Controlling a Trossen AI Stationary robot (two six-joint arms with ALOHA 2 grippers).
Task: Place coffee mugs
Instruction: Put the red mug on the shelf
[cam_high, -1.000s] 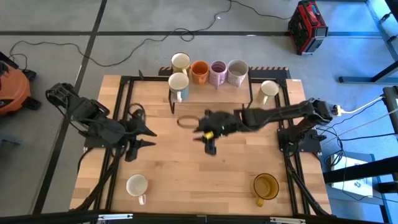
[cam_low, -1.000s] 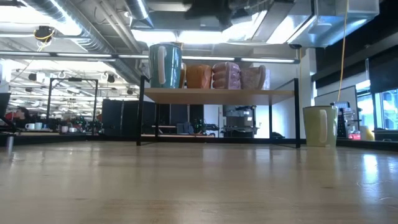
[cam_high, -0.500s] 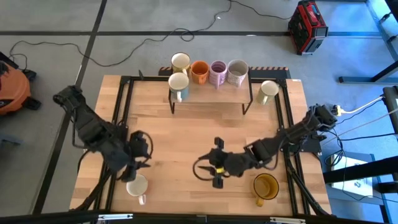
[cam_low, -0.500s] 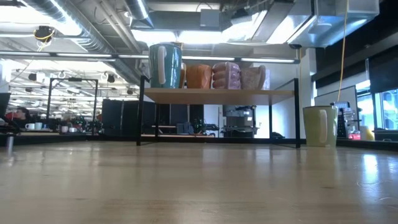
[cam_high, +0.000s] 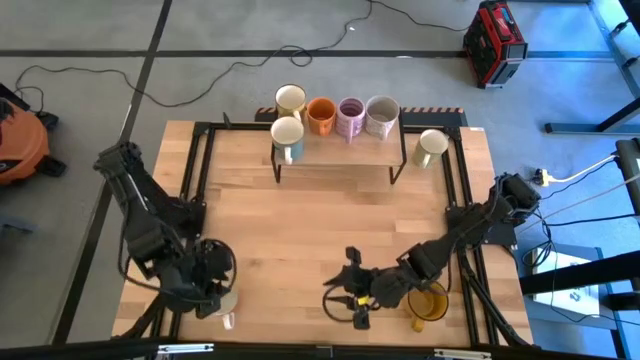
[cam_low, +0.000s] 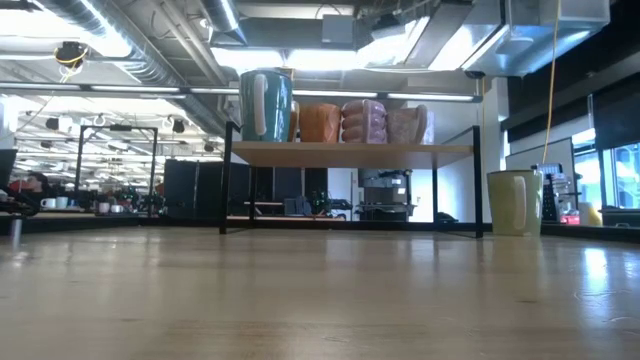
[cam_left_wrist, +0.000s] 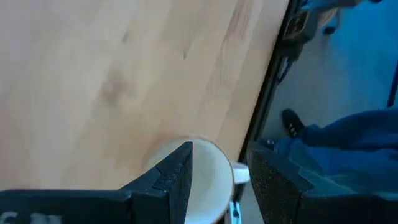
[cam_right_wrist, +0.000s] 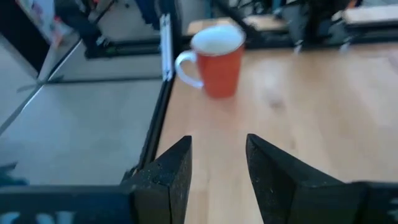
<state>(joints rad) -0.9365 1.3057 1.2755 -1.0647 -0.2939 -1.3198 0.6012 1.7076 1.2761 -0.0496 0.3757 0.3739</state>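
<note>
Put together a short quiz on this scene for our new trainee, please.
1. True or false: the amber mug stands on the shelf.
2. How many mugs stand on that shelf?
3. Which mug is the left end effector positioned at? A. the white mug near the table's front edge; B. the purple mug; C. the mug beside the shelf.

Key: 1. False, it is on the table by the right arm. 2. Five. 3. A.

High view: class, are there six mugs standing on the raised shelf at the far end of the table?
No. Only five mugs stand on the shelf; another cream mug sits on the table beside it.
</note>
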